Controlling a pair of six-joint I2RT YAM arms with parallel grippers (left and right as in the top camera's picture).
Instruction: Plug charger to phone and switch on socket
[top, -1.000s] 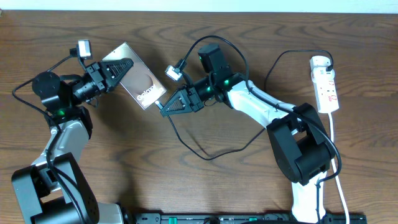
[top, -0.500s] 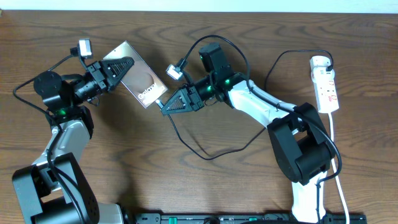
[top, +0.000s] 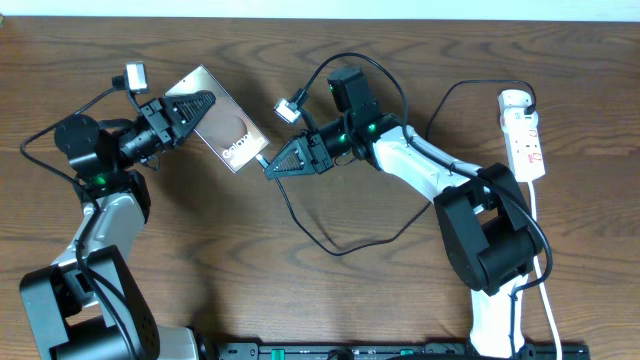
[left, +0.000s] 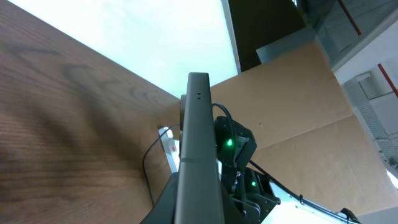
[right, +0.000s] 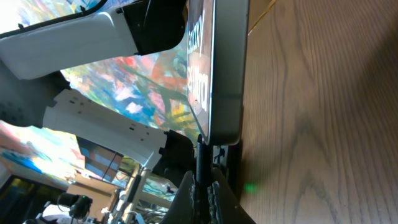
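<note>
The phone (top: 232, 130) is lifted off the table with my left gripper (top: 205, 103) shut on its far end. In the left wrist view the phone (left: 196, 143) shows edge-on between the fingers. My right gripper (top: 270, 168) is shut on the plug tip of the charger (top: 340, 250), at the phone's near end. In the right wrist view the plug (right: 200, 155) rises from my right gripper (right: 202, 186) and meets the bottom edge of the phone (right: 217, 68); how deep it sits is hidden. The socket (top: 523, 135) lies at the far right.
The black cable loops across the table's middle and runs up to the white strip. The strip's white cord (top: 545, 280) trails down the right side past the right arm's base. A dark rail (top: 380, 350) lines the front edge.
My right gripper has shifted slightly right and up with the plug. The left gripper and the phone have stayed where they were.
</note>
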